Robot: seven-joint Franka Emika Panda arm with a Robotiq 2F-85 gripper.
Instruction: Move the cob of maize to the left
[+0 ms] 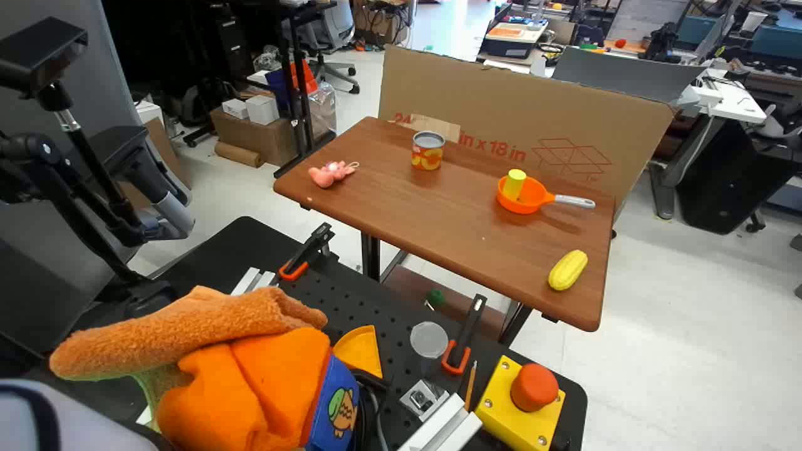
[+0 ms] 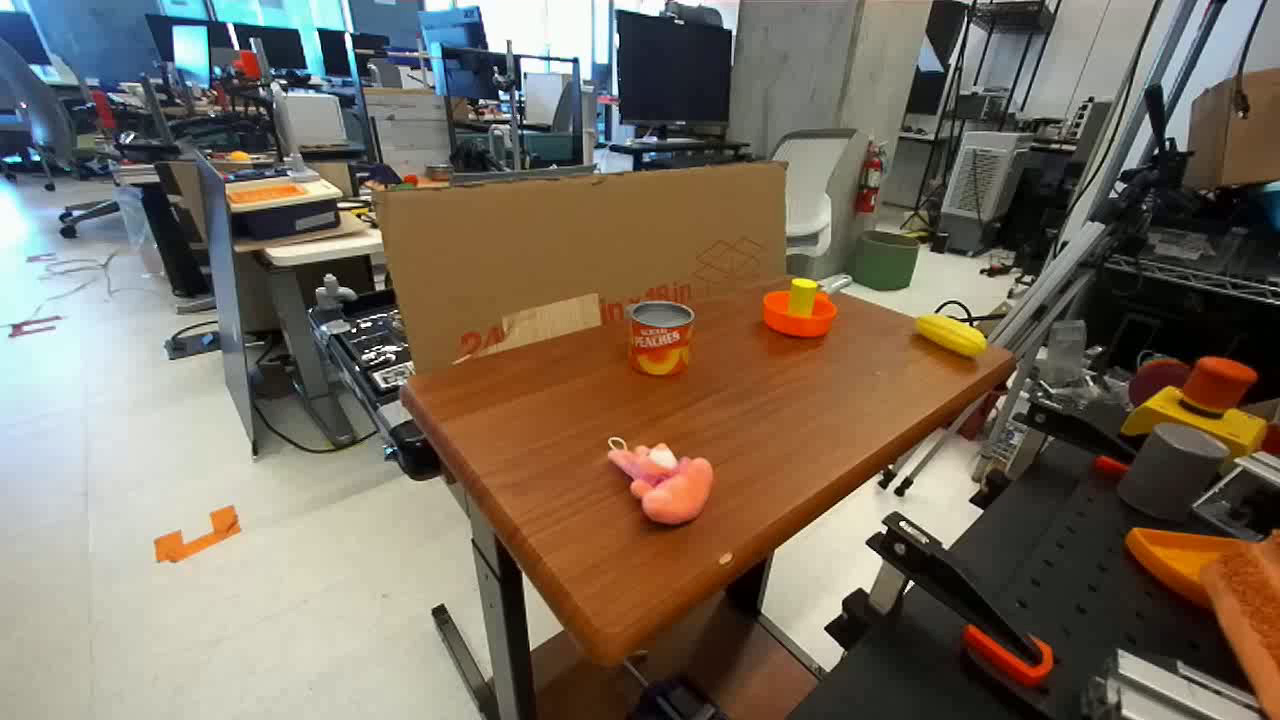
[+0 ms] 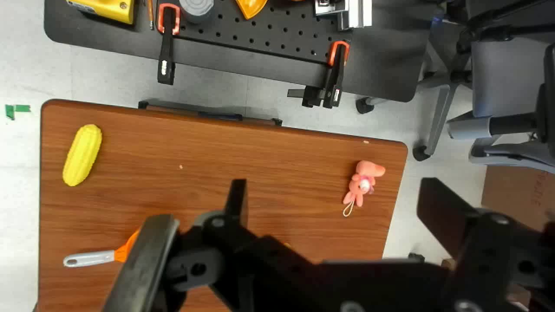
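The cob of maize point(image 3: 82, 155) is bright yellow and oblong. It lies on the brown table point(image 3: 195, 143) near a corner, at the left of the wrist view. It also lies near the table's edge in both exterior views point(image 1: 567, 270) point(image 2: 951, 335). My gripper point(image 3: 334, 190) is open in the wrist view, its two dark fingers wide apart with nothing between them. It is above the table, apart from the cob, which lies well to the left of the fingers in that view. The gripper does not show in either exterior view.
An orange pan point(image 1: 531, 195) with a yellow cylinder point(image 1: 514, 184), a peach can point(image 2: 661, 338) and a pink plush toy point(image 3: 362, 184) stand or lie on the table. A cardboard sheet point(image 1: 489, 94) stands along the far edge. A black pegboard bench point(image 1: 376, 313) with clamps is nearby.
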